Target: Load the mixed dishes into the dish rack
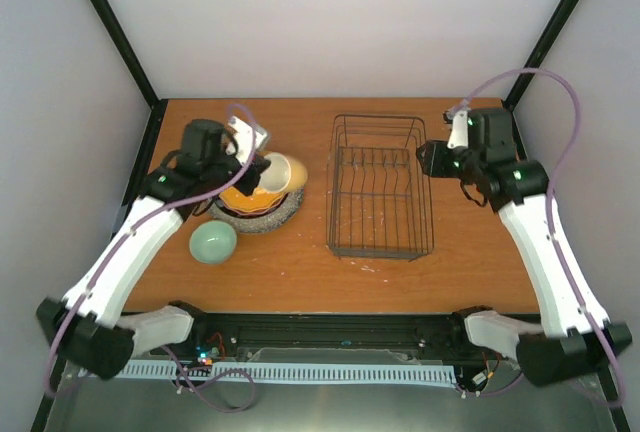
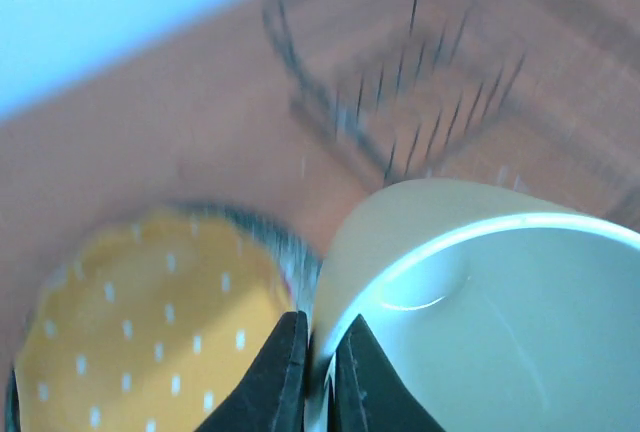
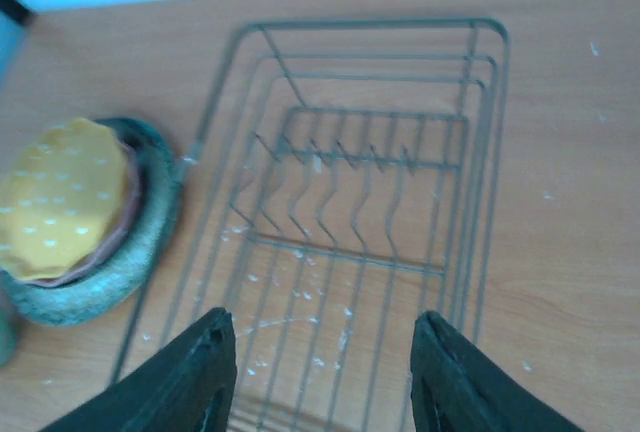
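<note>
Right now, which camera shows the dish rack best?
The top view: the whole dish rack is in frame, all four sides, only a bit of its right edge covered by the right gripper. The right wrist view shows it closer, dividers clear, but its near end is cut off. The left wrist view catches only a blurred part beyond the mug.

The top external camera looks steeply down from high behind the worktop's near edge, with the dish rack near centre. The left wrist camera, tight against a yellow mug, faces the rack from its left. The right wrist camera looks down from close above it; all views share the rack.
</note>
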Controlling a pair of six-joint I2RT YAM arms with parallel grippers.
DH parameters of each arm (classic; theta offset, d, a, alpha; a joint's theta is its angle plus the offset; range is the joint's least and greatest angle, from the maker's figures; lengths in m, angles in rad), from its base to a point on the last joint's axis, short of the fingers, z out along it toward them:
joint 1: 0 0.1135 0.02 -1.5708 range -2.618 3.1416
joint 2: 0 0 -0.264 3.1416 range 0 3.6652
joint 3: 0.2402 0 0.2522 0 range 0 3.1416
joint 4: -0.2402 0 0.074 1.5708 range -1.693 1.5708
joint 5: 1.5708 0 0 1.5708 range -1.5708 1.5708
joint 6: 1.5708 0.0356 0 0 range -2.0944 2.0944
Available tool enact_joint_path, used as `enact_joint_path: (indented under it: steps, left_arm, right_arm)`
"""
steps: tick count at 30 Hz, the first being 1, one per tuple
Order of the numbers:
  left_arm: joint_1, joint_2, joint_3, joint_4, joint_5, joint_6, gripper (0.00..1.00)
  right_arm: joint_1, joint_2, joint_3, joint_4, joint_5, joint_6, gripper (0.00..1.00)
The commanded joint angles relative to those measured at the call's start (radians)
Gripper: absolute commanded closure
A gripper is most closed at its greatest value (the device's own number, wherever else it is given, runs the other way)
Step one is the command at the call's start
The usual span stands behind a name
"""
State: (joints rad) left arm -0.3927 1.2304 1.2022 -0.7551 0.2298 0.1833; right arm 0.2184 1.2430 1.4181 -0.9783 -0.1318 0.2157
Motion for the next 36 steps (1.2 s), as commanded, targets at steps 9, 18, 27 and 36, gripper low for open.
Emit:
enact_joint_path:
  steps: [9, 18, 27, 36]
  left_arm:
    - [0.0, -0.244, -0.333, 1.23, 0.294, -0.86, 0.99]
    - [0.0, -0.112, -0.485, 1.814, 0.326, -1.263, 1.0]
    - [-0.006, 0.066, -0.508, 2.191, 0.378, -1.614, 0.99]
    - [-0.016, 0.037, -0.521, 2.083, 0.36, -1.577, 0.99]
  right_arm:
    - [0.016, -0.336, -0.746, 1.382, -0.608, 0.599, 0.46]
    - [0.136, -0.169, -0.882, 2.0, -0.745, 0.831, 0.42]
    - [0.183, 0.145, -0.873, 2.569, -0.747, 1.09, 0.38]
    - [0.271, 0.17, -0.794, 2.379, -0.748, 0.924, 0.42]
